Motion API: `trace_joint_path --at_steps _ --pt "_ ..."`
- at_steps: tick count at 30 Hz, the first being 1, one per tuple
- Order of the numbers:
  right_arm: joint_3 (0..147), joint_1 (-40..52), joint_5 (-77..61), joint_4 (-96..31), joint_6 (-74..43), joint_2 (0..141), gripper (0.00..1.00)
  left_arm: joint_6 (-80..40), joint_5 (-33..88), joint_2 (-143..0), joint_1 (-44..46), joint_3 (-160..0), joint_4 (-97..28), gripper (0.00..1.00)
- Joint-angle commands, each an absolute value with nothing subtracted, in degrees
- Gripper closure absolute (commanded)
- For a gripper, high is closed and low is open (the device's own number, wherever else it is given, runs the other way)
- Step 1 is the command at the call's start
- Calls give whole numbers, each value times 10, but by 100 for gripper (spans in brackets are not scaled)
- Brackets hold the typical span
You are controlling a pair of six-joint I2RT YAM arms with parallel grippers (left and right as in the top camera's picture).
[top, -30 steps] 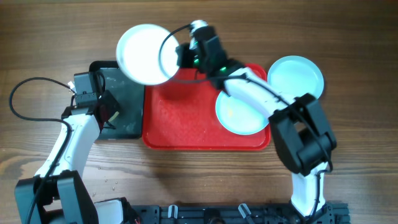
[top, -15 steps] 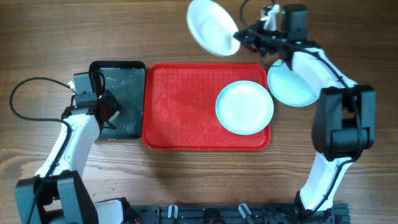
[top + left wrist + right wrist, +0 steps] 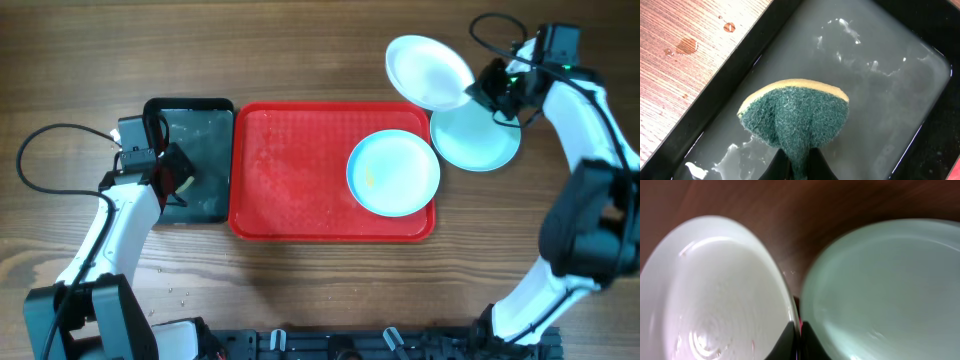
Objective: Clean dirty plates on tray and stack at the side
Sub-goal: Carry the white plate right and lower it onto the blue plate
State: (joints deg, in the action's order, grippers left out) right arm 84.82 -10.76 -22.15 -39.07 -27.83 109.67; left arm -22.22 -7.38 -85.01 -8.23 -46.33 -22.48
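White plate hangs tilted in right gripper, pinched at its rim, partly over turquoise plate on tabletop right of tray. Looks stiff, light, likely wet-slick, so rim is the only hold. Left gripper clamps sponge.

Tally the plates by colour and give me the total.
Pale turquoise: 2, the tray plate on the red tray and the side plate on the table.
White: 1, the white plate in the right claw.
Total: 3 plates.

Blurred: hand pinching white plate rim; turquoise plate just beside.
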Motion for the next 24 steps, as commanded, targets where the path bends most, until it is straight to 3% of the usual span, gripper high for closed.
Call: trace_joint_path --at_steps 1,6,16,24 --pt "854 -108 -16 -443 -241 1016 96 -228 -69 -837 -85 -461 -222 96" --pt "835 -109 58 -513 -242 1008 96 -228 -69 -837 -85 -461 -222 96" --pt "790 -110 103 -509 -245 1009 96 -228 -69 -837 -85 -461 -222 96" --pt "714 -110 108 -424 -244 1009 96 -228 -62 -837 -85 -461 -222 96"
